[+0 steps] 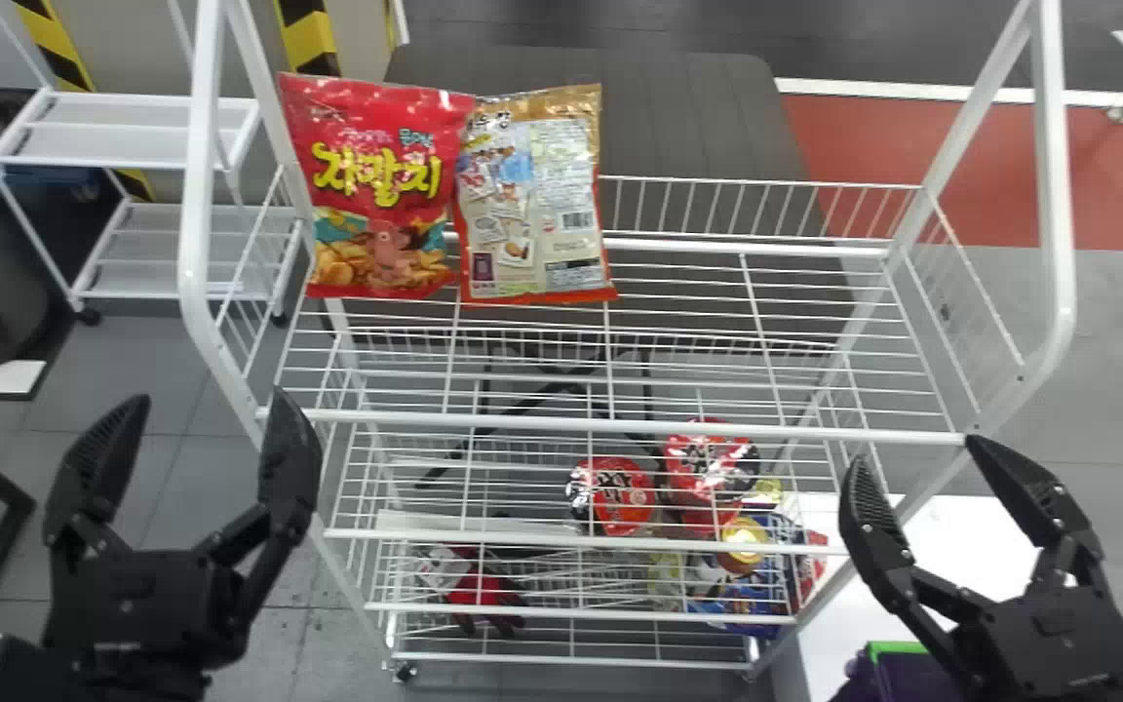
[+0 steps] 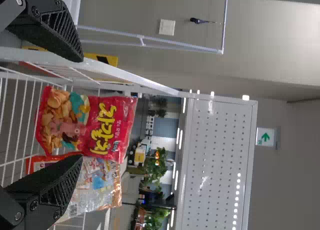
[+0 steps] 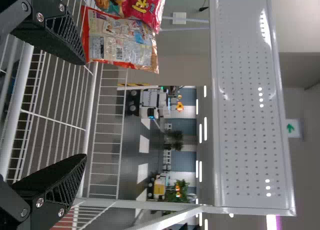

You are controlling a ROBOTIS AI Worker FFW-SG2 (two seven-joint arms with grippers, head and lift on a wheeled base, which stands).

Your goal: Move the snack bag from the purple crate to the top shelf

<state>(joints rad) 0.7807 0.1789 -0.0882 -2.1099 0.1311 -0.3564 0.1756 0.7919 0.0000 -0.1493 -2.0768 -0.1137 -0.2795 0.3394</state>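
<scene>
The red snack bag [image 1: 376, 185] and gold-topped snack bag [image 1: 537, 205] stand near the top shelf's [image 1: 620, 424] back left corner, beyond the left hand [image 1: 211, 398]; it and the right hand [image 1: 915, 452] gape wide, empty.

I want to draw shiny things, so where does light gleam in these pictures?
Head view: white glints on the red snack bag and the round red packs lower down; left wrist view: bright spots along the dotted panel; right wrist view: more bright spots there.
</scene>
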